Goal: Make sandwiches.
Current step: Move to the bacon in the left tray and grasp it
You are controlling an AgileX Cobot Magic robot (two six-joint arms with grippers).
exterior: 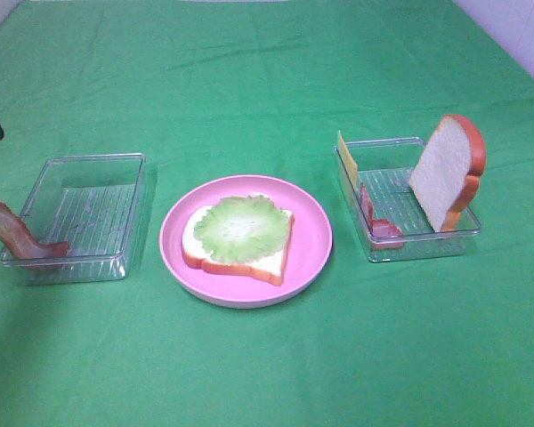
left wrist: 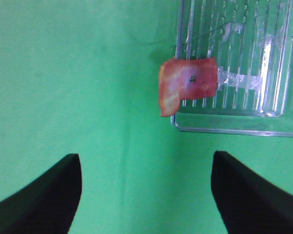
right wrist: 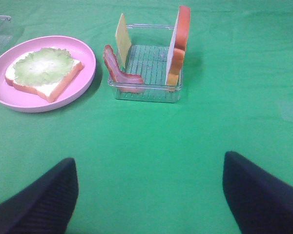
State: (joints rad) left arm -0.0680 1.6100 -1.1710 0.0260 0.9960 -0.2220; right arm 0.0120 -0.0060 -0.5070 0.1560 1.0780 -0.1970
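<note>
A: Far left of the round pink plate (exterior: 313, 233) first: reddish toy bacon strip (exterior: 16, 233) draped over the clear ribbed plastic tray (exterior: 98, 157), at the corner farthest from the plate. Half inside, half hanging out over the green cloth (exterior: 267, 89). Risky?

B: Very. Left gripper (left wrist: 145, 163) above it, jaws wide apart, holding nothing. Could nudge the strip off the rim instead of pinching it. Could also catch the tray wall and drag that light tray across the cloth.

A: And on the plate itself?

B: White square toy bread slice with orange-brown crust (exterior: 249, 265), lying flat, with a pale green lettuce leaf (exterior: 242, 224) on top, roughly centred. Probably a loose stack. Dropping a filling from too high or off-centre likely to shift the leaf or leave bacon overhanging the crust.

A: Right of the plate?

B: Second clear plastic tray (exterior: 427, 245). Thin yellow cheese square (exterior: 346, 158) upright against the plate-side wall. Another reddish strip (exterior: 374, 218) curled over that same wall; bacon or ham, hard to say. Second bread slice (exterior: 447, 169) standing on edge against the wall away from the plate. All leaning, none flat. Pulling one out may topple a neighbour or tip the tray. Right gripper (right wrist: 149, 163) well back from that tray, jaws fully apart, empty.
</note>
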